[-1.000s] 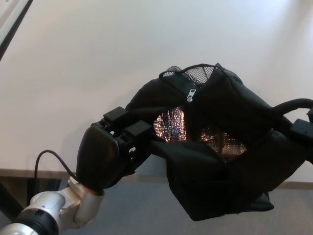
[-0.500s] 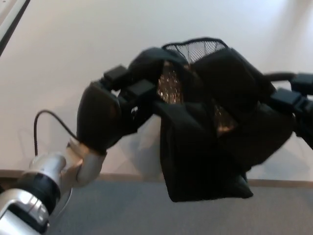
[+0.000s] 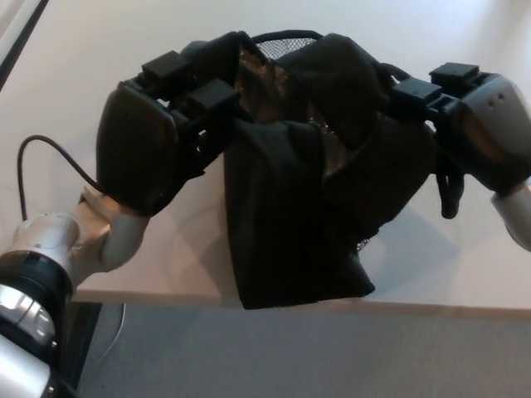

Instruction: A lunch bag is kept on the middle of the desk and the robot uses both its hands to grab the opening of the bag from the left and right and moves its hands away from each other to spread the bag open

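Observation:
A black lunch bag point(image 3: 299, 215) stands at the near edge of the white desk point(image 3: 99, 75), its bottom reaching the edge. Its top is partly open, showing silver foil lining point(image 3: 253, 79) and a strip of black mesh point(image 3: 286, 37). My left hand point(image 3: 153, 137) is shut on the left side of the bag's opening. My right hand point(image 3: 481, 124) is shut on the right side of the opening, with the bag's strap point(image 3: 448, 186) hanging below it. The two hands hold the bag between them.
Grey floor point(image 3: 332, 356) lies below the desk's near edge. A thin black cable point(image 3: 46, 149) loops from my left wrist. A dark strip runs along the far left corner of the desk point(image 3: 17, 41).
My hands have moved up, and the bag with them. My right hand has come fully into view, gripping the bag's right side. The bag's opening looks narrower and the bag more upright.

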Robot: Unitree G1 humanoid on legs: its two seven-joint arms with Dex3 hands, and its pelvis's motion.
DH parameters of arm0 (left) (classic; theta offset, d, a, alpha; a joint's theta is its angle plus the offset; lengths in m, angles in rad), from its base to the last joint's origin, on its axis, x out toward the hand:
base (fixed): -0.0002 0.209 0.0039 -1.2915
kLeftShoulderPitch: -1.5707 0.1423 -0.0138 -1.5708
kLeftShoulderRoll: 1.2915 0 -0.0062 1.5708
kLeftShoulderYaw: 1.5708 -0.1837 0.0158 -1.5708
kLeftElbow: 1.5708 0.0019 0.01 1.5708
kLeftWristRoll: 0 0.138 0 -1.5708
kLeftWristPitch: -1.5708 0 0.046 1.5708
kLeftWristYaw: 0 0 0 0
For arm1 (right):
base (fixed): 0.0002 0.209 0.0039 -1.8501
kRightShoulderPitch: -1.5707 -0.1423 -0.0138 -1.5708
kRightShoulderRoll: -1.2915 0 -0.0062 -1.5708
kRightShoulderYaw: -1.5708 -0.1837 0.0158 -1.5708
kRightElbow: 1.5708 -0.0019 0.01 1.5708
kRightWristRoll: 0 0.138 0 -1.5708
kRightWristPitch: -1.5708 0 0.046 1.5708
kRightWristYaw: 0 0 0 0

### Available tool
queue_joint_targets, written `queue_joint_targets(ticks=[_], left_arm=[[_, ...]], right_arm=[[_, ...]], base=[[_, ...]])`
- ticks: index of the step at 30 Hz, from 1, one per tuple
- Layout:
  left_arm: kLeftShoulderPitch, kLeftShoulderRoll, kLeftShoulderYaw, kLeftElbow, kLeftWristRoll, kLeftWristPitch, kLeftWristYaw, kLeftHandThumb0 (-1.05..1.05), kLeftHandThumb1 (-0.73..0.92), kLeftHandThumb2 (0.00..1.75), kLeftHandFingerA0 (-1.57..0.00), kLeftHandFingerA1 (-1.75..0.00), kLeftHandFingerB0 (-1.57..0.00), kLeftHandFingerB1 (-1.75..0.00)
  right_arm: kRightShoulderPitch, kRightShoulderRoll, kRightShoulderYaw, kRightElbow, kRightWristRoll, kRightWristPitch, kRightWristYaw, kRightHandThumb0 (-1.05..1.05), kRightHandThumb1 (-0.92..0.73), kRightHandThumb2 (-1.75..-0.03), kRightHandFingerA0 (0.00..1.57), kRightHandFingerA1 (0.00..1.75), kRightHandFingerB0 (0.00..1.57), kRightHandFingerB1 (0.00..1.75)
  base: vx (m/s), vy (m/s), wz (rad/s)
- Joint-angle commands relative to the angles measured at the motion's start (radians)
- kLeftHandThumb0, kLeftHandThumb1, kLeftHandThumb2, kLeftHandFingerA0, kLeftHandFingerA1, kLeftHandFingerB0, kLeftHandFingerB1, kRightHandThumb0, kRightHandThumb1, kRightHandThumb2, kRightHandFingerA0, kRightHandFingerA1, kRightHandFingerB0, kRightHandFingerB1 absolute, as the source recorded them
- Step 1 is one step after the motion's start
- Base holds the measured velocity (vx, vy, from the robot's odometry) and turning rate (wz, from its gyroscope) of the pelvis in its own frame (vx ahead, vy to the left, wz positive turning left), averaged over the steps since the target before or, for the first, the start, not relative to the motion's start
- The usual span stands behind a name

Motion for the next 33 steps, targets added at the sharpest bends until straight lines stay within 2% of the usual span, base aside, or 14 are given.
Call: queue_joint_targets(ticks=[1,4,5,6,7,8,9,12,13,21,25,27,32,33], left_arm=[[0.001,0.040,0.016,0.019,-0.021,0.004,0.020,-0.12,0.50,1.04,-0.92,-1.46,-0.91,-1.25],[-0.002,0.050,0.024,0.018,-0.027,0.023,0.004,-0.10,0.54,0.93,-0.94,-1.30,-0.91,-1.15],[0.003,0.060,0.023,0.009,-0.021,0.048,-0.016,-0.11,0.57,0.74,-0.94,-0.89,-0.94,-0.75],[0.003,0.066,0.020,0.005,-0.011,0.070,-0.014,-0.08,0.59,0.61,-0.82,-0.65,-0.81,-0.48],[0.003,0.067,0.018,0.003,-0.008,0.079,-0.013,-0.08,0.59,0.61,-0.82,-0.65,-0.81,-0.48],[0.004,0.063,0.021,0.007,-0.010,0.090,-0.009,0.01,0.54,0.62,-0.62,-0.42,-0.48,-0.38],[0.004,0.059,0.027,0.012,-0.014,0.105,-0.001,0.03,0.33,0.83,-0.18,-0.50,-0.14,-0.48],[0.001,0.058,0.035,0.020,-0.018,0.133,0.009,0.08,0.50,0.58,-0.22,-0.30,-0.14,-0.30],[-0.007,0.055,0.040,0.023,-0.021,0.150,0.005,-0.01,0.54,0.56,-0.18,-0.29,-0.05,-0.28],[-0.075,0.080,0.065,0.047,-0.035,0.215,-0.081,0.01,0.50,0.67,-0.17,-0.35,-0.05,-0.19],[-0.118,0.092,0.085,0.045,-0.059,0.206,-0.132,-0.26,0.54,0.57,-0.21,-0.29,-0.12,-0.30],[-0.133,0.096,0.124,0.023,-0.112,0.184,-0.190,-0.48,0.57,0.72,-0.14,-0.36,-0.12,-0.36],[-0.145,0.122,0.164,-0.026,-0.128,0.184,-0.224,-0.44,0.73,0.63,-0.15,-0.27,-0.15,-0.28],[-0.130,0.148,0.184,-0.056,-0.149,0.154,-0.241,-0.29,0.67,1.14,0.00,-0.49,0.00,-0.49]], right_arm=[[-0.009,0.030,-0.020,0.021,0.061,0.044,0.095,-0.20,-0.64,-0.58,0.77,1.66,0.67,1.51],[-0.002,0.046,-0.034,0.024,0.078,0.069,0.122,-0.25,-0.62,-0.60,0.80,1.60,0.70,1.45],[0.007,0.061,-0.063,0.029,0.116,0.078,0.177,-0.28,-0.59,-0.61,0.84,1.49,0.74,1.34],[0.010,0.069,-0.082,0.031,0.140,0.092,0.220,-0.36,-0.59,-0.58,0.90,1.19,0.78,0.90],[0.011,0.072,-0.090,0.031,0.149,0.098,0.238,-0.36,-0.59,-0.58,0.90,1.19,0.78,0.90],[0.015,0.079,-0.121,0.036,0.190,0.096,0.308,-0.48,-0.60,-0.58,0.87,0.78,0.51,0.43],[0.015,0.086,-0.143,0.039,0.213,0.107,0.360,-0.63,-0.48,-0.77,0.47,0.54,0.13,0.38],[0.014,0.092,-0.178,0.044,0.251,0.118,0.464,-0.65,-0.48,-0.80,0.23,0.46,0.03,0.30],[0.008,0.090,-0.188,0.043,0.261,0.124,0.499,-0.82,-0.55,-0.86,0.09,0.22,0.08,0.13],[-0.078,0.058,-0.231,0.005,0.278,0.169,0.617,-0.75,-0.56,-0.90,0.13,0.33,0.00,0.21],[-0.128,0.050,-0.264,-0.024,0.313,0.167,0.693,-0.72,-0.58,-0.94,0.03,0.36,0.02,0.24],[-0.153,0.049,-0.317,-0.073,0.393,0.153,0.778,-0.71,-0.57,-0.93,0.04,0.38,0.04,0.29],[-0.157,0.002,-0.345,-0.217,0.428,0.142,0.858,-0.71,-0.58,-0.94,0.03,0.37,0.02,0.24],[-0.140,-0.028,-0.358,-0.303,0.464,0.112,0.886,-0.71,-0.51,-0.89,0.12,0.45,0.00,0.29]], base=[[0.00,0.000,0.00],[0.00,0.000,0.00],[0.00,0.000,0.00],[0.00,0.000,0.00],[0.00,0.000,0.00],[0.00,0.000,0.00],[0.00,0.000,0.00],[0.00,0.000,0.00],[0.00,0.000,0.00],[0.00,0.000,0.00],[0.00,0.000,0.00],[0.00,0.000,0.00],[0.00,0.000,0.00],[0.00,0.000,0.00]])
